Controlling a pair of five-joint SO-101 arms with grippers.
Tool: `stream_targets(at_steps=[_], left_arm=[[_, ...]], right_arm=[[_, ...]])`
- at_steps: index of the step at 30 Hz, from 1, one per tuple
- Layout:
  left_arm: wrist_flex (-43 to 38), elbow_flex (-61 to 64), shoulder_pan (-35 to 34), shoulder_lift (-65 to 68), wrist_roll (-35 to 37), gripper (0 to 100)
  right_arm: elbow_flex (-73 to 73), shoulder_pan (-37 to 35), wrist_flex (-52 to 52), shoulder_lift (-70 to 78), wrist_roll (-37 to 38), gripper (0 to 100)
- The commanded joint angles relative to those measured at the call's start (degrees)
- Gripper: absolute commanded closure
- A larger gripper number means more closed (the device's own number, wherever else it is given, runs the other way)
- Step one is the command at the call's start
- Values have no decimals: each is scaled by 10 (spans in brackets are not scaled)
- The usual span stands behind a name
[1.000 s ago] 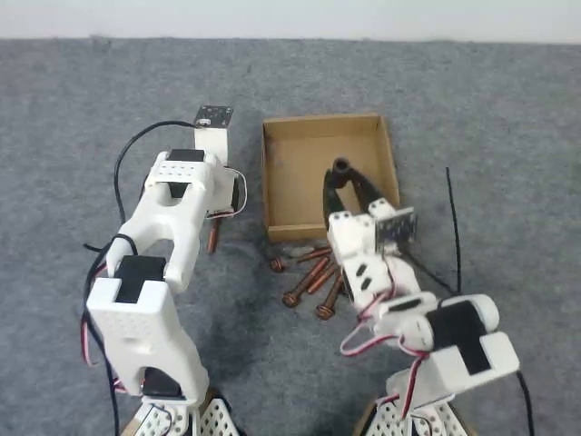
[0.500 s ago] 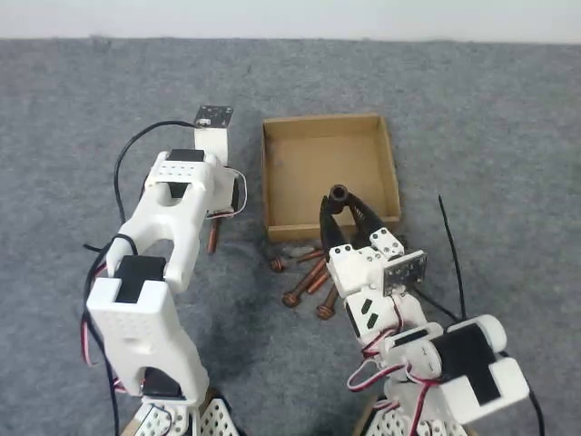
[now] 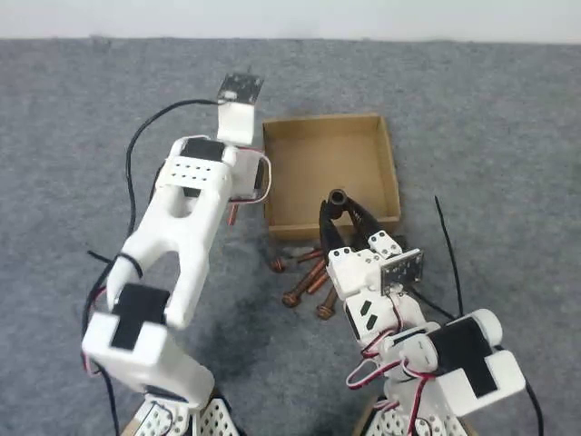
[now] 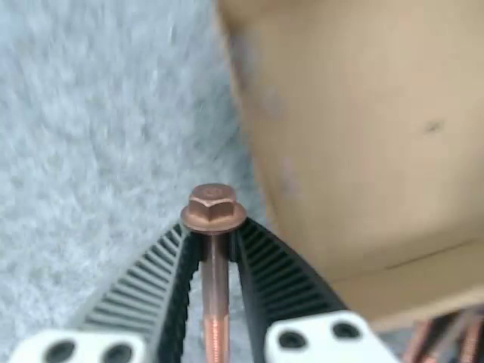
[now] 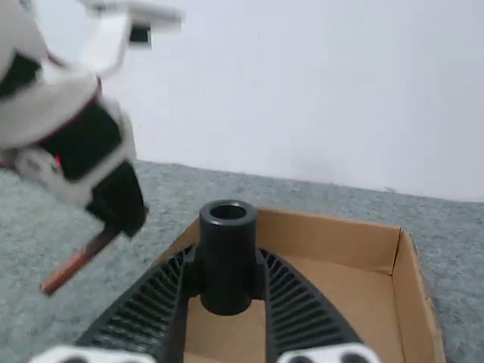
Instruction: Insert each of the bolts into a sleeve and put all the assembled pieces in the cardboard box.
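A copper hex-head bolt (image 4: 215,210) is clamped by its shank in the left claw (image 4: 214,227), beside the open cardboard box (image 3: 318,173) set toward the worktop's far edge; the right claw (image 5: 225,261) holds a black sleeve (image 5: 227,234) upright over the box's near wall; loose bolts (image 3: 307,280) lie heaped just outside that wall

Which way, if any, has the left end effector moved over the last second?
Yes. Holding a bolt, the left end effector moved closer to the cardboard box, toward its far end.

The bolt (image 4: 215,280) is cut off at its tip.
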Motion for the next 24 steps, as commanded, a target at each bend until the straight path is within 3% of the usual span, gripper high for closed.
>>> stream_targets(at_steps=[1,8,11,19,24], left_arm=[[-11,-32,34,-120,-2,989],[-36,-18,51,-195,-2,989],[-70,12,51,-211,33,989],[-278,182,52,-280,209,989],[-419,301,58,-334,276,989]], right_arm=[[-5,-15,15,-3,9,993],[-4,-45,16,-3,9,993],[-4,-58,16,-3,9,993],[-4,-76,17,-2,7,993],[-6,-85,40,-2,5,993]])
